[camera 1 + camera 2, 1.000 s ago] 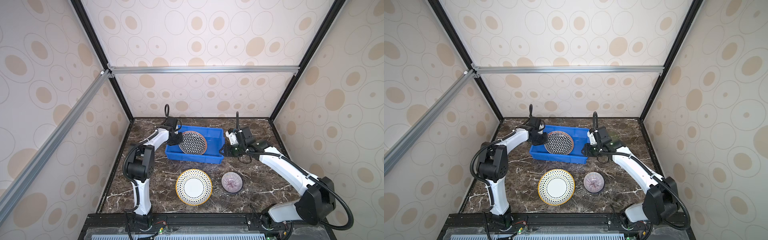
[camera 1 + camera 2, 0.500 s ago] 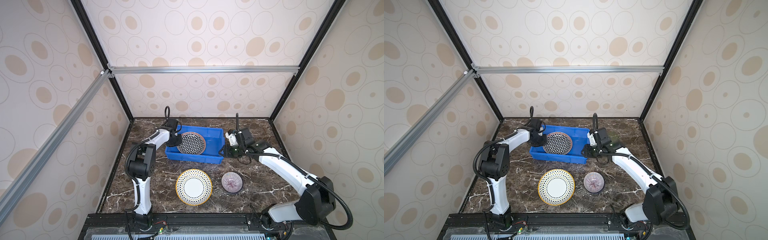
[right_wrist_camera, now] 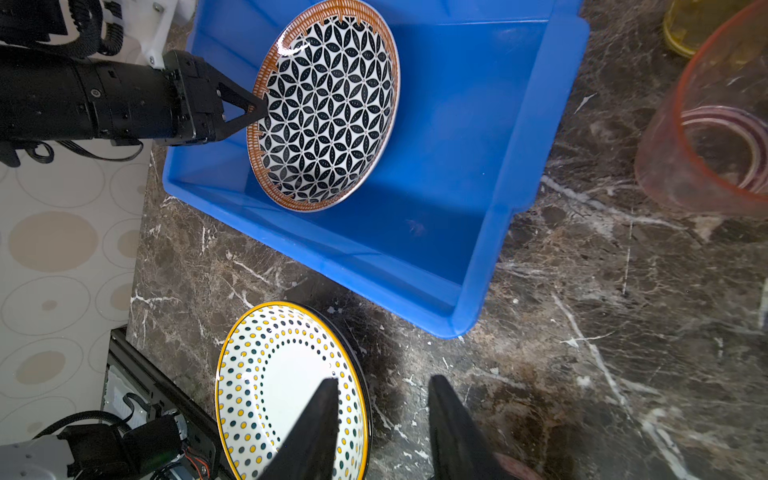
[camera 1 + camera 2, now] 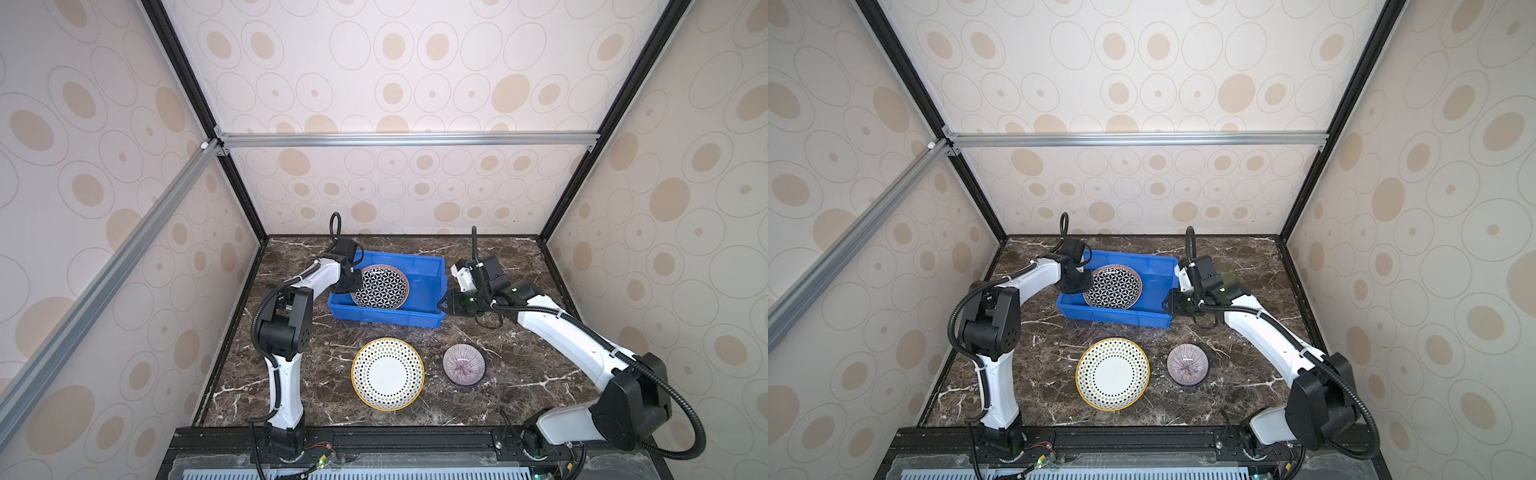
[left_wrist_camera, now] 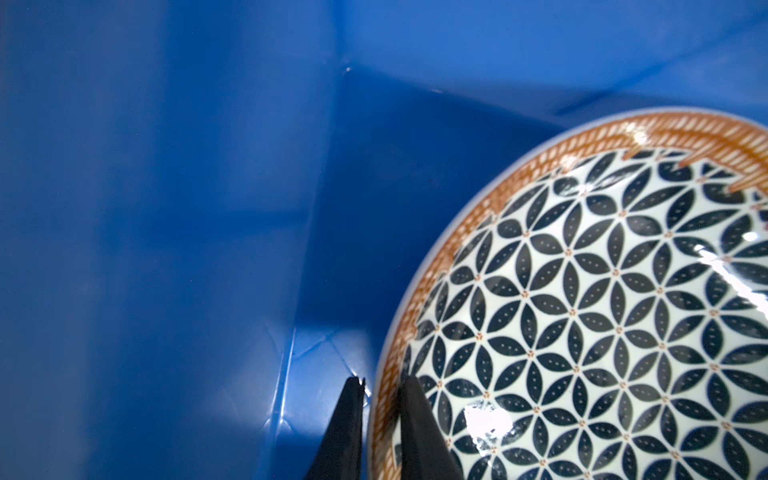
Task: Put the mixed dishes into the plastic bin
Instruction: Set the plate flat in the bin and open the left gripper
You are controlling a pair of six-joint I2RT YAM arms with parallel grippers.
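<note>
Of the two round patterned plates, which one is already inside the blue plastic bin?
The round plate with the black-and-white lattice pattern: it sits tilted inside the blue plastic bin. The dotted-rim plate lies on the marble table, outside it.

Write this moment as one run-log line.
left gripper: jaws astride rim of round black-white lattice plate in blue plastic bin | right gripper: open, empty | dotted plate, purple-rayed bowl: outside bin

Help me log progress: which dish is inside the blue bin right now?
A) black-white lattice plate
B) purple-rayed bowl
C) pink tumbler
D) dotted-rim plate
A: the lattice plate is inside the blue bin; the dotted-rim plate and purple-rayed bowl lie outside it on the marble tabletop.
</note>
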